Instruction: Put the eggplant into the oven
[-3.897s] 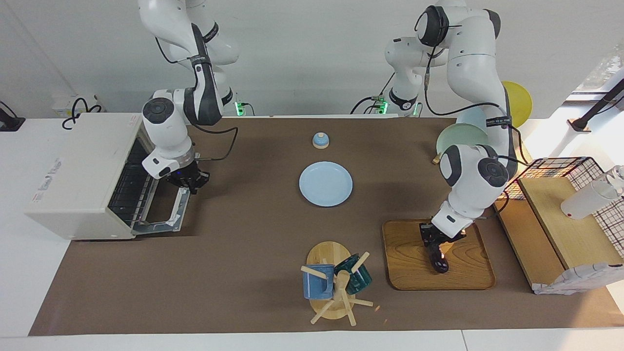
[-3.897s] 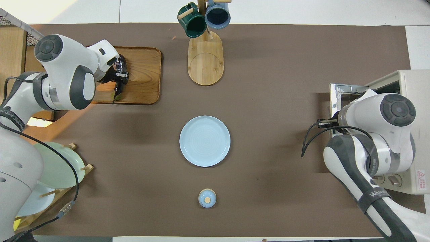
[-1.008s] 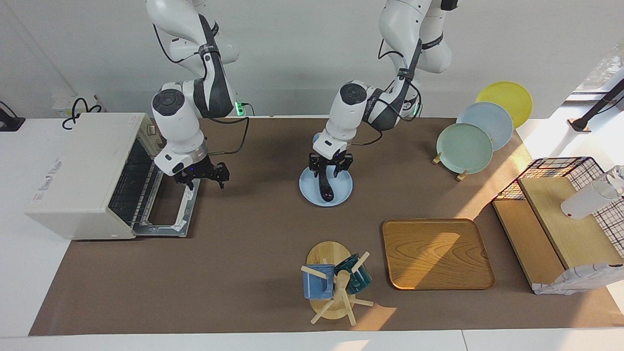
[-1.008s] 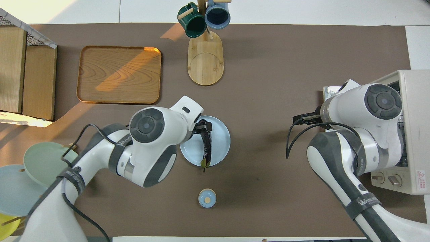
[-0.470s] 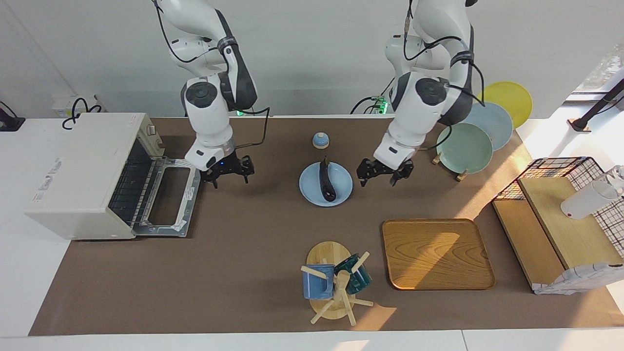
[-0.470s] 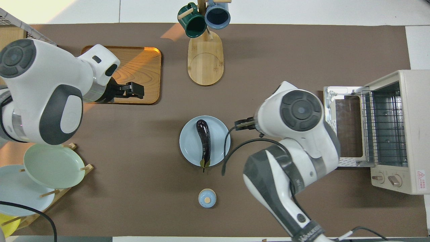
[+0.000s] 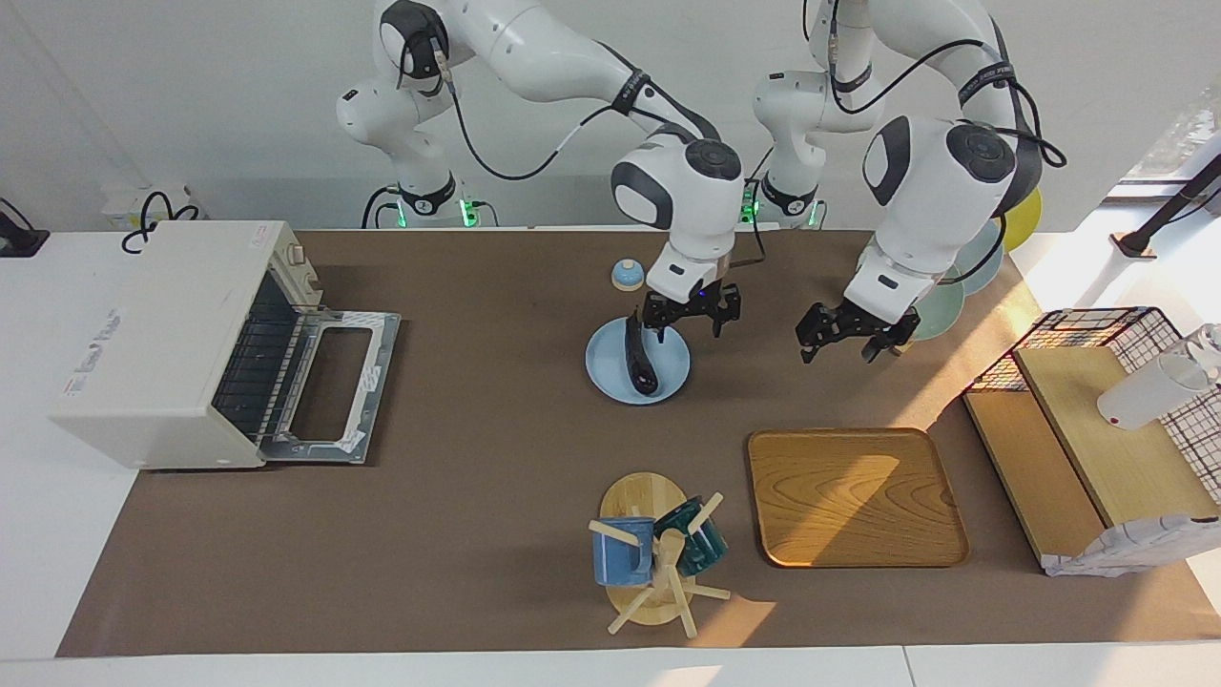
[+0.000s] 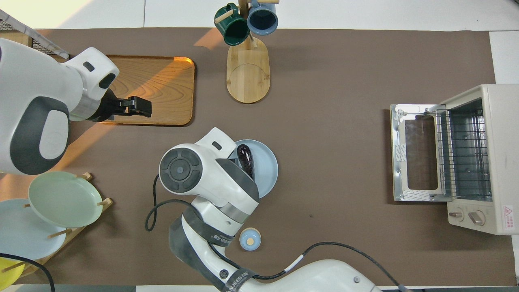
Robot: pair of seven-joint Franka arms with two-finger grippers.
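The dark purple eggplant (image 7: 639, 361) lies on the light blue plate (image 7: 606, 368) in the middle of the mat. From overhead the right arm's wrist hides part of the eggplant (image 8: 245, 157) and of the plate (image 8: 266, 175). My right gripper (image 7: 688, 328) hangs open just over the plate, beside the eggplant and not touching it. My left gripper (image 7: 841, 347) is open and holds nothing; it is up in the air over the mat by the wooden tray (image 7: 854, 496). The white oven (image 7: 157, 329) stands at the right arm's end with its door (image 7: 329, 382) folded down and the wire rack showing.
A mug stand (image 7: 656, 558) with two mugs stands farther from the robots than the plate. A small blue lidded pot (image 7: 627, 275) sits nearer to the robots than the plate. A rack of plates (image 7: 940, 291) and a wire basket with wooden boxes (image 7: 1097, 420) fill the left arm's end.
The right arm has swung from the oven door across to the plate. The left gripper has drawn away from the plate toward the left arm's end. The eggplant has been put on the plate.
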